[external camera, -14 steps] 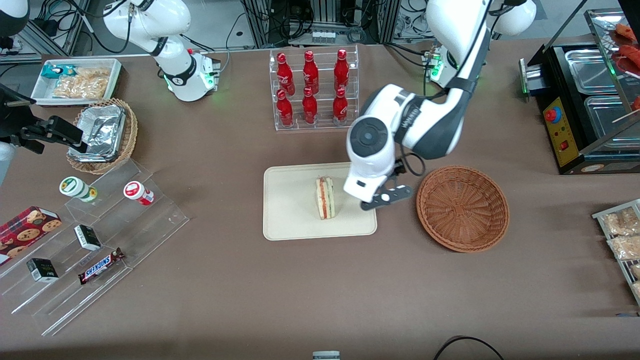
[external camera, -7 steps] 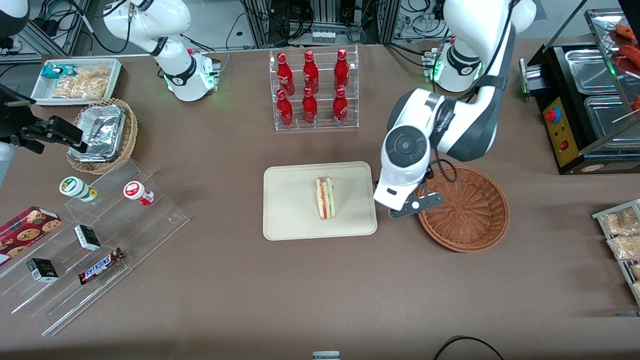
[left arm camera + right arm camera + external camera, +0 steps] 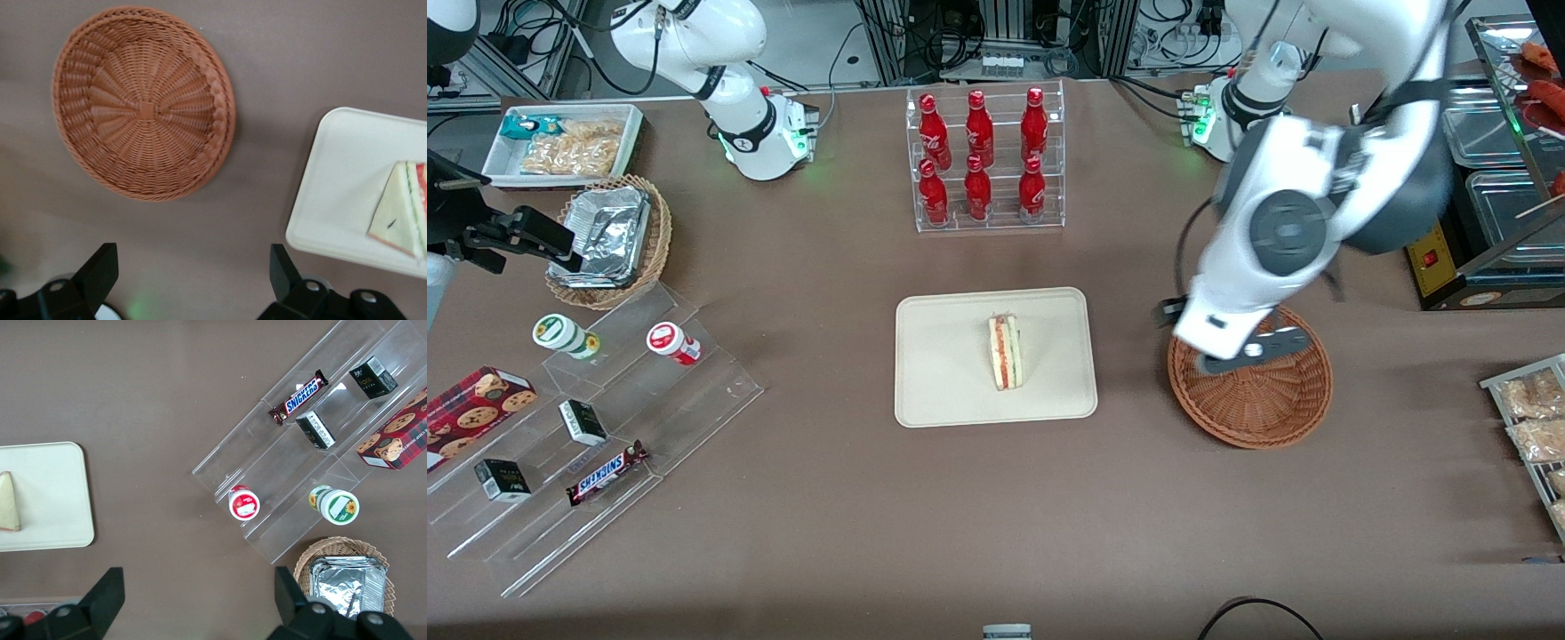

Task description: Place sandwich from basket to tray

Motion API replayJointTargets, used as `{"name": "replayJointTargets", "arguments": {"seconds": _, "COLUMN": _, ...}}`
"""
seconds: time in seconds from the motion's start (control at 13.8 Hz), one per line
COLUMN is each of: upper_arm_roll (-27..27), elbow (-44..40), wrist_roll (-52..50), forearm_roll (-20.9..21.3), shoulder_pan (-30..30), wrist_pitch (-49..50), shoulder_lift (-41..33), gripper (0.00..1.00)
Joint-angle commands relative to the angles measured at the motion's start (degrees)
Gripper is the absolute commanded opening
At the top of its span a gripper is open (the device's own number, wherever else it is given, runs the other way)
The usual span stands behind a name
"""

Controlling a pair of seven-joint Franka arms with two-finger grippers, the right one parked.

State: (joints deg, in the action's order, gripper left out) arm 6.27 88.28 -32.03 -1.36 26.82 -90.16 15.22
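Observation:
The sandwich [image 3: 1005, 352], a pale wedge with orange-red filling, lies on the cream tray [image 3: 943, 373] at the table's middle. Beside the tray, toward the working arm's end, stands the reddish-brown basket [image 3: 1254, 404] with nothing in it. My left gripper [image 3: 1249, 349] hangs high over the basket's rim farthest from the front camera, well apart from the sandwich. In the left wrist view the gripper [image 3: 192, 273] is open, with only brown tabletop between its dark fingertips [image 3: 101, 267]; the basket [image 3: 143, 103], the tray [image 3: 340, 200] and the sandwich [image 3: 399, 215] all show there.
A clear rack of red bottles [image 3: 983, 160] stands farther from the front camera than the tray. A black food warmer [image 3: 1476, 178] and bagged snacks [image 3: 1529, 418] sit toward the working arm's end. A stepped acrylic display [image 3: 587, 427], a foil-filled tan basket [image 3: 609, 240] and a white bin [image 3: 565, 142] lie toward the parked arm's.
My left arm has swung away from the tray's edge toward the working arm's end and risen, now over the basket. The sandwich has stayed on the tray.

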Motion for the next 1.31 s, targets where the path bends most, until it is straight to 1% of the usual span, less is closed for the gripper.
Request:
{"name": "replayJointTargets", "arguments": {"seconds": 0.0, "upper_arm_roll": -5.9, "elbow": 2.2, "wrist_roll": 6.7, "forearm_roll": -0.1, "shoulder_pan": -8.0, "wrist_pitch": 3.8, "shoulder_lift": -5.5, "gripper": 1.0}}
{"name": "replayJointTargets", "arguments": {"seconds": 0.15, "upper_arm_roll": -7.7, "elbow": 2.3, "wrist_roll": 10.9, "forearm_roll": 0.0, "shoulder_pan": -12.5, "wrist_pitch": 6.8, "shoulder_lift": -8.0, "gripper": 1.0}}
{"name": "replayJointTargets", "arguments": {"seconds": 0.29, "upper_arm_roll": -9.4, "elbow": 2.3, "wrist_roll": 17.4, "forearm_roll": 0.0, "shoulder_pan": -17.1, "wrist_pitch": 10.0, "shoulder_lift": -10.7, "gripper": 1.0}}
{"name": "replayJointTargets", "arguments": {"seconds": 0.44, "upper_arm_roll": -12.2, "elbow": 2.3, "wrist_roll": 23.0, "forearm_roll": 1.4, "shoulder_pan": -22.7, "wrist_pitch": 12.7, "shoulder_lift": -13.2, "gripper": 1.0}}
{"name": "replayJointTargets", "arguments": {"seconds": 0.58, "upper_arm_roll": -14.8, "elbow": 2.2, "wrist_roll": 27.6, "forearm_roll": 1.8, "shoulder_pan": -28.6, "wrist_pitch": 14.7, "shoulder_lift": -14.9, "gripper": 1.0}}
{"name": "replayJointTargets", "arguments": {"seconds": 0.65, "upper_arm_roll": -15.0, "elbow": 2.2, "wrist_roll": 29.8, "forearm_roll": 1.8, "shoulder_pan": -29.8, "wrist_pitch": 14.7, "shoulder_lift": -15.6, "gripper": 1.0}}
{"name": "replayJointTargets", "arguments": {"seconds": 0.8, "upper_arm_roll": -14.3, "elbow": 1.6, "wrist_roll": 32.4, "forearm_roll": 2.7, "shoulder_pan": -30.2, "wrist_pitch": 14.7, "shoulder_lift": -16.7, "gripper": 1.0}}
{"name": "replayJointTargets", "arguments": {"seconds": 0.95, "upper_arm_roll": -13.2, "elbow": 1.5, "wrist_roll": 34.5, "forearm_roll": 5.7, "shoulder_pan": -30.1, "wrist_pitch": 14.7, "shoulder_lift": -17.6, "gripper": 1.0}}
{"name": "replayJointTargets", "arguments": {"seconds": 1.24, "upper_arm_roll": -12.4, "elbow": 2.8, "wrist_roll": 34.3, "forearm_roll": 5.5, "shoulder_pan": -29.5, "wrist_pitch": 10.9, "shoulder_lift": -17.5, "gripper": 1.0}}
